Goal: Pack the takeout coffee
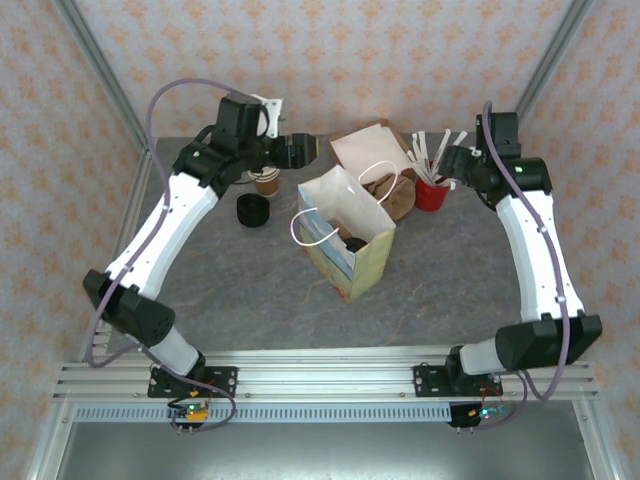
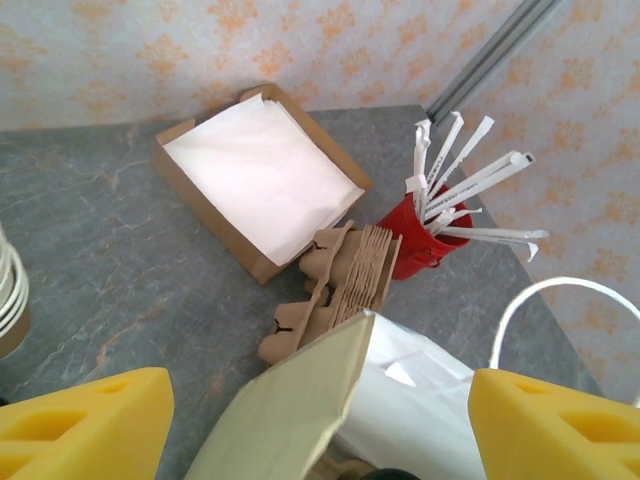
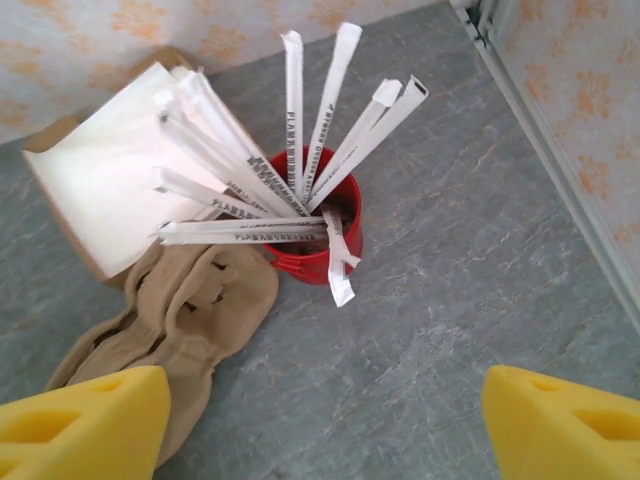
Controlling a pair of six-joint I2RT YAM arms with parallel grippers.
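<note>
The takeout coffee (image 1: 353, 241) sits down in the paper bag (image 1: 365, 268), mid-surface, black lid up. The left end effector (image 1: 312, 150) is nearer, fingers apart and empty; the coffee lies toward the near edge from it. The right end effector (image 3: 320, 420), apart too, hangs over the straws (image 3: 293, 110).

a white and pale green paper bag with looped handles (image 1: 372, 262) stands open mid-table on the grey stone-patterned tabletop (image 1: 450, 290). just behind it sits a shallow brown cardboard box of white paper sheets (image 2: 260, 175). right of that box, a red cup of paper-wrapped straws (image 3: 320, 245) touches a stack of brown moulded-pulp cup carriers (image 3: 180, 310). left of the bag are a stack of black round lids (image 1: 253, 211) and, just beyond, lidless paper cups (image 1: 266, 181).
</note>
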